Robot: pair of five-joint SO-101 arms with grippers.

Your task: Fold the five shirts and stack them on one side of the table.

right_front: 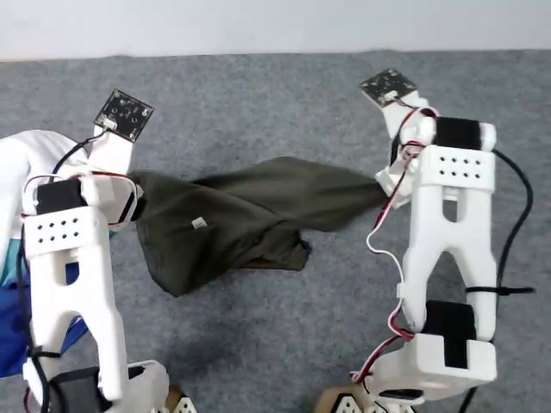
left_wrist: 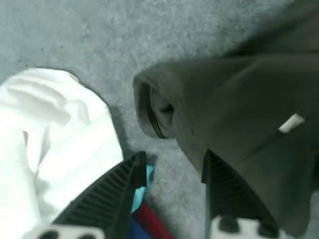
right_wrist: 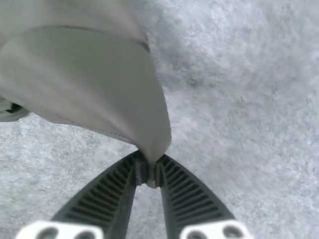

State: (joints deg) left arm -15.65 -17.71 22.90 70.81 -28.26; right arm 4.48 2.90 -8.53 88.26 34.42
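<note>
A dark olive shirt (right_front: 241, 219) lies crumpled on the grey table (right_front: 258, 95), stretched between the two arms. My right gripper (right_wrist: 148, 172) is shut on a corner of the shirt (right_wrist: 84, 74), at its right end (right_front: 383, 185). My left gripper (left_wrist: 174, 160) is open at the shirt's left end (right_front: 133, 202); one finger (left_wrist: 227, 191) overlaps the olive cloth (left_wrist: 234, 104) and the other finger (left_wrist: 117, 191) stands beside it, with bare table in the gap. A small white label (left_wrist: 290, 123) shows on the shirt.
A white shirt (right_front: 26, 159) lies heaped at the table's left edge, also close to my left gripper (left_wrist: 50, 134). Blue, teal and red cloth (right_front: 13, 331) sits below it. Grey table stretches free behind the olive shirt and in front of it, between the arm bases.
</note>
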